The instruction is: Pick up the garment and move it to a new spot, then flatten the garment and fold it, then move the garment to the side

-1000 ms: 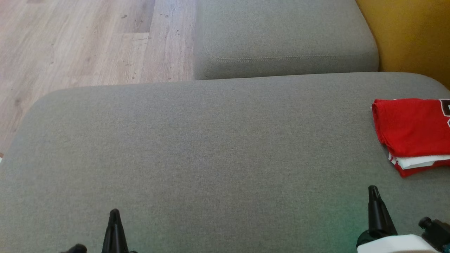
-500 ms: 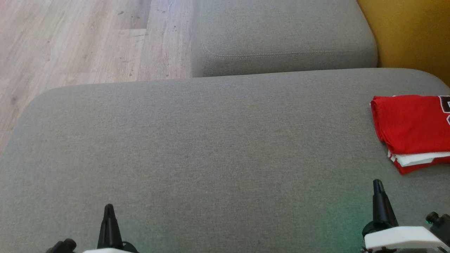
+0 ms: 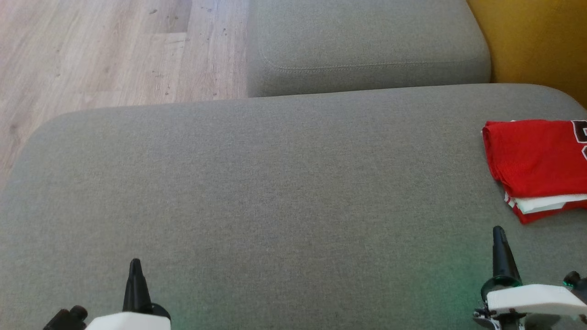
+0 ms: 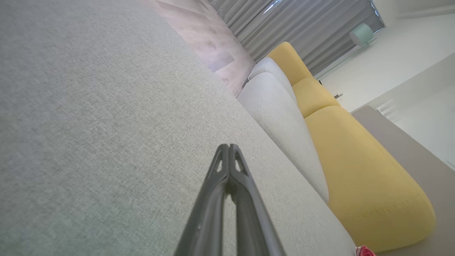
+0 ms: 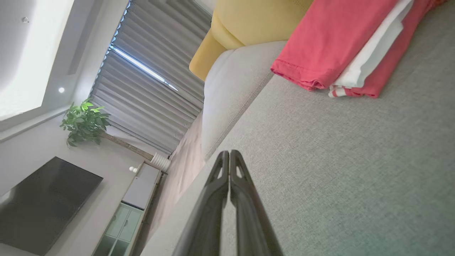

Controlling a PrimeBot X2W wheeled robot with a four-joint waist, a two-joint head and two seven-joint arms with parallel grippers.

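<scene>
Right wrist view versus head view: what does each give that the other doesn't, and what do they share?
Right wrist view adds the potted plant, the dark screen and the curtains. Head view adds the left gripper, shut. Both show the folded red garment lying on the grey cushion, and the right gripper, shut and apart from it.

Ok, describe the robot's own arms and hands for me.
The left hand and right hand match: two long, slim, matte black fingers tapering to a point, with narrow slots near the tips. Behind each sits a white wrist shell with a small black knob beside it.
</scene>
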